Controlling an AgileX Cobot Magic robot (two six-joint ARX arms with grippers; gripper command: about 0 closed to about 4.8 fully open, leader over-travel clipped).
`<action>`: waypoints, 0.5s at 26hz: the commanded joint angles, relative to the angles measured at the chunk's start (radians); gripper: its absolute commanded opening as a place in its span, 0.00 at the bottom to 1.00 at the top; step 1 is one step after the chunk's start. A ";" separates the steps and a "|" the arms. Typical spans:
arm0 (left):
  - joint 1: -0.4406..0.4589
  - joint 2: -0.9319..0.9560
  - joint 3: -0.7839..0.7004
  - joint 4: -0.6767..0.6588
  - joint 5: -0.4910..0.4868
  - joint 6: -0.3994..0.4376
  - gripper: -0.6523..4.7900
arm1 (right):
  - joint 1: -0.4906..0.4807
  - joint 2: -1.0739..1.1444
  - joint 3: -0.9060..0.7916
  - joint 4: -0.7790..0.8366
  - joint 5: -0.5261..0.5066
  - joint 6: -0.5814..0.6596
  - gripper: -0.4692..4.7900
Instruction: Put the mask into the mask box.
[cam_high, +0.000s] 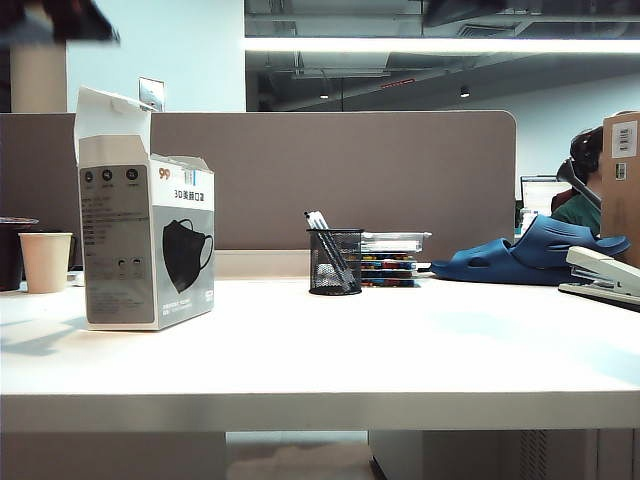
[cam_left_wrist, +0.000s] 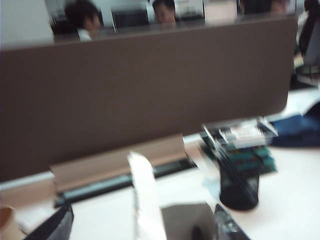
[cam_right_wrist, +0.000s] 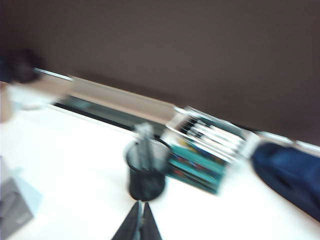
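The mask box (cam_high: 146, 243) stands upright at the table's left, a grey and white carton with a black mask picture and its white top flap (cam_high: 112, 125) raised. No mask shows in any view. My left gripper (cam_left_wrist: 143, 210) hangs above the box, open wide, its dark fingertips (cam_left_wrist: 59, 223) on either side of the box's white flap (cam_left_wrist: 144, 195) and grey face (cam_left_wrist: 186, 220). My right gripper (cam_right_wrist: 140, 206) is shut with nothing seen in it. It hovers over the table just short of the black mesh pen cup (cam_right_wrist: 145, 172). Both grippers show in part at the top edge of the exterior view.
The pen cup (cam_high: 335, 262) stands mid-table with a stack of marker cases (cam_high: 392, 258) behind it. A blue sandal (cam_high: 535, 255) and a stapler (cam_high: 605, 275) lie at the right. A paper cup (cam_high: 46, 261) sits left of the box, and a brown partition (cam_high: 350, 175) closes the back.
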 joint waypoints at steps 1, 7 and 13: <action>0.002 -0.096 0.004 -0.095 -0.019 0.004 0.76 | -0.050 -0.064 0.004 -0.080 0.032 -0.003 0.08; 0.002 -0.295 0.004 -0.293 -0.072 0.004 0.37 | -0.233 -0.206 0.002 -0.246 0.027 -0.005 0.08; 0.002 -0.431 0.004 -0.506 -0.074 0.003 0.10 | -0.389 -0.406 -0.039 -0.426 -0.003 -0.006 0.08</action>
